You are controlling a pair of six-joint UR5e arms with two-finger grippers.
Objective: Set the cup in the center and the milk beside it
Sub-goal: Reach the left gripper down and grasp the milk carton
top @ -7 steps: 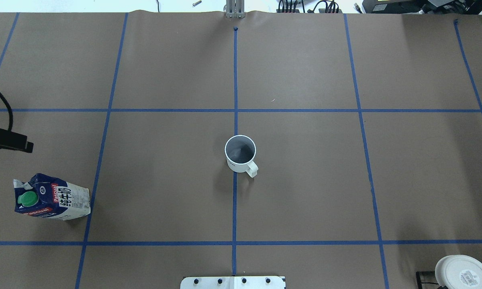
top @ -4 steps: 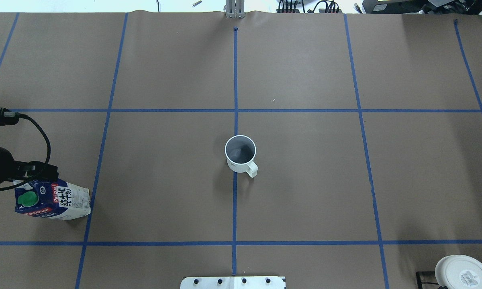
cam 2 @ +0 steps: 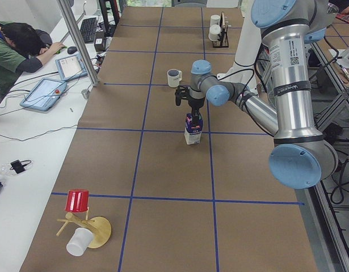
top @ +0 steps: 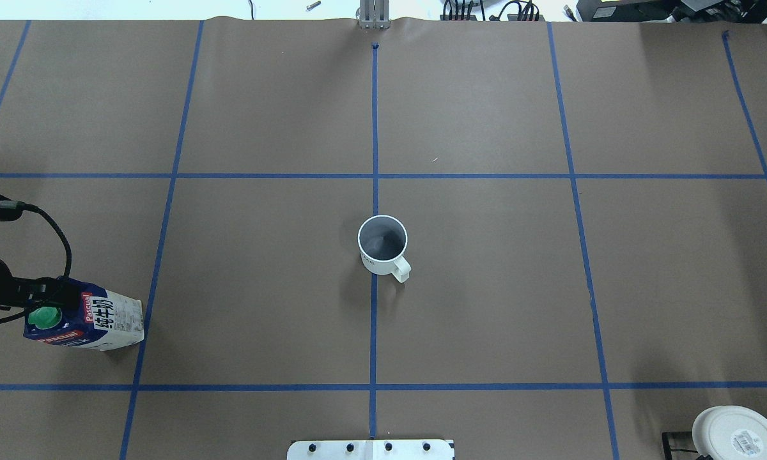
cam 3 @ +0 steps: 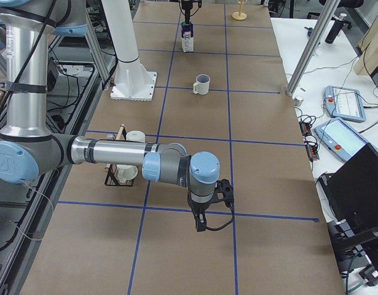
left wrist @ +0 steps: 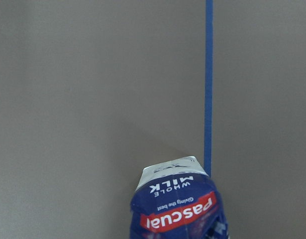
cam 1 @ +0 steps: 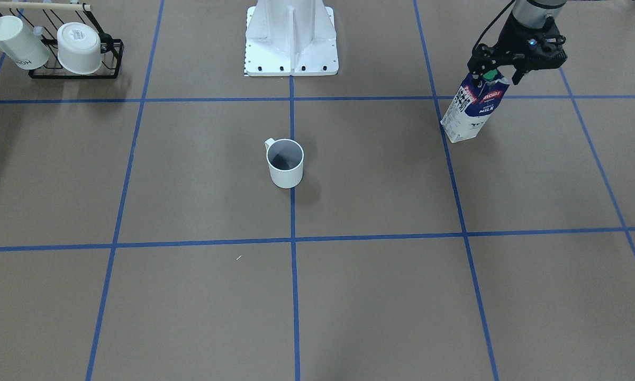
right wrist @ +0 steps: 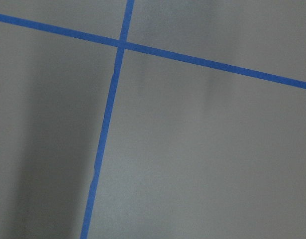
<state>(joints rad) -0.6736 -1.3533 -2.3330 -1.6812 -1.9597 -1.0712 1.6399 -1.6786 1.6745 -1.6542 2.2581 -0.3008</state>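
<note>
The milk (cam 1: 468, 114) stands upright, well apart from the cup (cam 1: 285, 163), on the robot's left side of it. Its thin card walls likely dent, so hold the flat sides below the cap, gently. The left gripper (cam 1: 498, 71) straddles its top, fingers seemingly spread. I cannot tell whether the right gripper (cam 3: 211, 216), far from the cup, is open or closed.

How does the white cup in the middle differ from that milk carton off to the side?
The cup is short, round, plain white; the milk carton is taller, boxy, navy and white. The cup is open-topped; the milk carton has a green cap. The cup sits alone on the centre tape line; the milk carton stands far off with the left end effector at its top. Both stand upright on the table.
</note>
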